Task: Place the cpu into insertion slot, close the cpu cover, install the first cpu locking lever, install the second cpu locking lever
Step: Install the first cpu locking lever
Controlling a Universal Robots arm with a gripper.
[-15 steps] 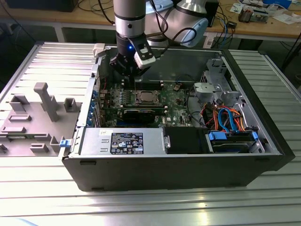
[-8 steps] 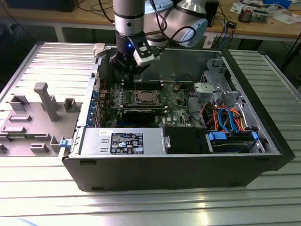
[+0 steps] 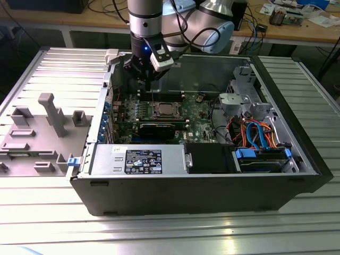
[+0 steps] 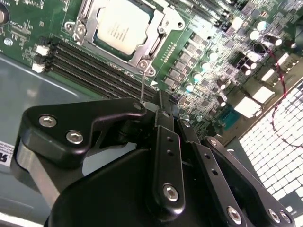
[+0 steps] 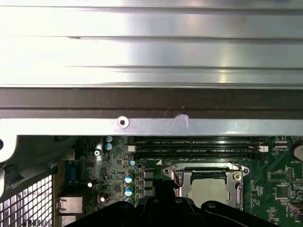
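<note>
In the exterior view, the open computer case [image 3: 186, 186] lies on the ribbed metal counter [image 3: 159, 228]. The arm reaches down into its far left part, over the motherboard [image 3: 199, 117]. The cpu [image 3: 162, 110] is seated in the insertion slot [image 4: 147, 70]. In the second wrist view its silver-grey top [image 4: 120, 26] shows through the window of the cpu cover [image 4: 158, 43], which lies flat over the chip. Placing the chip and closing the cover therefore look done.

The step in hand appears to be a lever install, though the pictures do not show whether it is the first or the second lever. A thin wire locking lever [image 4: 142, 87] stands nearly upright from the slot's edge, on the exterior view's left side of it [image 3: 152, 93]. Its upper end runs up to the gripper [image 4: 163, 99], which hangs just above the board beside the memory slots [image 4: 90, 66].

The fingers [image 4: 165, 127] are drawn almost fully together, with no visible gap. They seem to pinch the top of the lever, but the contact point itself is hidden behind a finger link.

As a judgement, finishing this step calls for swinging the wire down in an arc about its hinge. It must then be eased sideways to catch under its retaining hook, with a firm grip so the springy wire does not slip free.
</note>
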